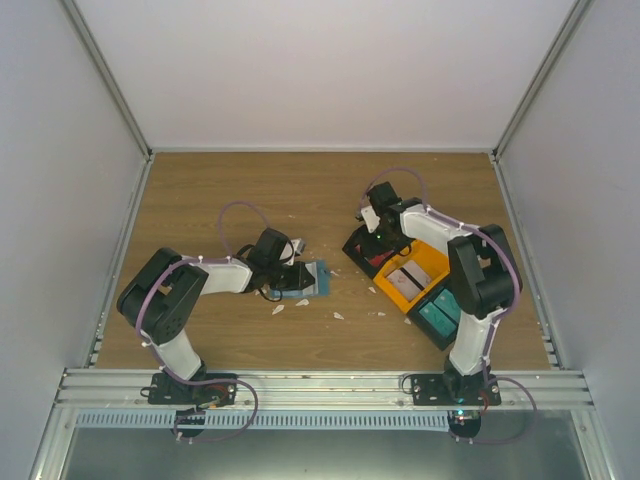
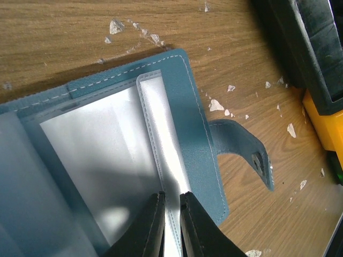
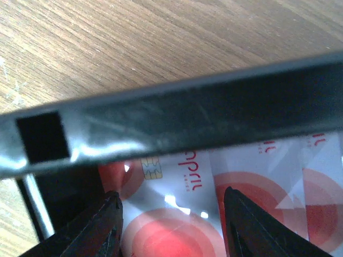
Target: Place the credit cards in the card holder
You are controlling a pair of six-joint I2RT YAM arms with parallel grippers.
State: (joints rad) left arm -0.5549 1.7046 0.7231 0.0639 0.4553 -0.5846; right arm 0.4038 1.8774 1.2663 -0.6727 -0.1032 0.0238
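Right wrist view: the credit cards lie overlapping inside the black bin, white with red circle patterns. One card carries a gold chip and, beside it, a line of red lettering. The lettering is inverted in this view and may read "april", but it is not legible with certainty. A second fragment of the same red lettering shows on the next card and is cut off by the bin rim. That rim crosses the view out of focus and hides the upper part of every card.

The right gripper hangs over the cards with its fingers spread wide on either side of the chip card. Whether they touch it cannot be determined.

Left wrist view: the card holder lies open on the bench, its clear pockets showing and blank. The strap with its snap extends to the side. The left gripper has its fingers narrowed onto a clear pocket leaf. The lower part of the holder is out of frame.

White scraps are scattered nearby. An orange bin adjoins the black bin, with another black bin, holding teal items, beyond it.
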